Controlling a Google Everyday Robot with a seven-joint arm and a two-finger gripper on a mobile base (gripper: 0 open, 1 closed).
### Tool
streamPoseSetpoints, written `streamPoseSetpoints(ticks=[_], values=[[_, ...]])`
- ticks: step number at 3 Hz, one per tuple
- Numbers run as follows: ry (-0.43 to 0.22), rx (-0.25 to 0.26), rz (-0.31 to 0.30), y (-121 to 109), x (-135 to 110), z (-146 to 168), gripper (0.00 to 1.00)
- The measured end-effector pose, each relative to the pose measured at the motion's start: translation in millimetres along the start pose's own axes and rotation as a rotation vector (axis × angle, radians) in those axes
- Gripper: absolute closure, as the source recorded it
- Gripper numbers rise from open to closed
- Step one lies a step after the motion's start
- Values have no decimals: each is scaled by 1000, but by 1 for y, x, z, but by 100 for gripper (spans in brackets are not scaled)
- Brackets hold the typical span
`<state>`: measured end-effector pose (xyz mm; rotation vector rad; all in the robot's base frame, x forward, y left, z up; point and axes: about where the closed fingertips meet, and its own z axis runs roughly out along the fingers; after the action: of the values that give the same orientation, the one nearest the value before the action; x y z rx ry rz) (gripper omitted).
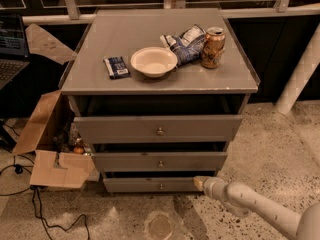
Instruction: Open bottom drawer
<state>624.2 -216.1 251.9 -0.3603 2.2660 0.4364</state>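
Observation:
The bottom drawer point(145, 185) is the narrowest grey front of three, lowest on the grey cabinet, with a tiny round knob point(161, 186) at its centre. It stands about flush below the middle drawer point(159, 161). My gripper point(199, 182) comes in low from the lower right on a white arm point(260, 208). Its tip is at the right end of the bottom drawer's front, to the right of the knob.
The cabinet top point(100, 79) holds a white bowl point(153, 61), a dark blue packet point(116, 67), a crumpled chip bag point(183, 43) and a can point(213, 47). An open cardboard box point(47, 149) and cables point(40, 204) lie at the left. A white post point(300, 74) stands at the right.

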Motion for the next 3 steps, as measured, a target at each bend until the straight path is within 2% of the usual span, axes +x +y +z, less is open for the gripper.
streamPoseSetpoints(ticks=[2,3], values=[[3,63,-15,-35,3,26,100],[11,112,-10,-53,8,34,100]])
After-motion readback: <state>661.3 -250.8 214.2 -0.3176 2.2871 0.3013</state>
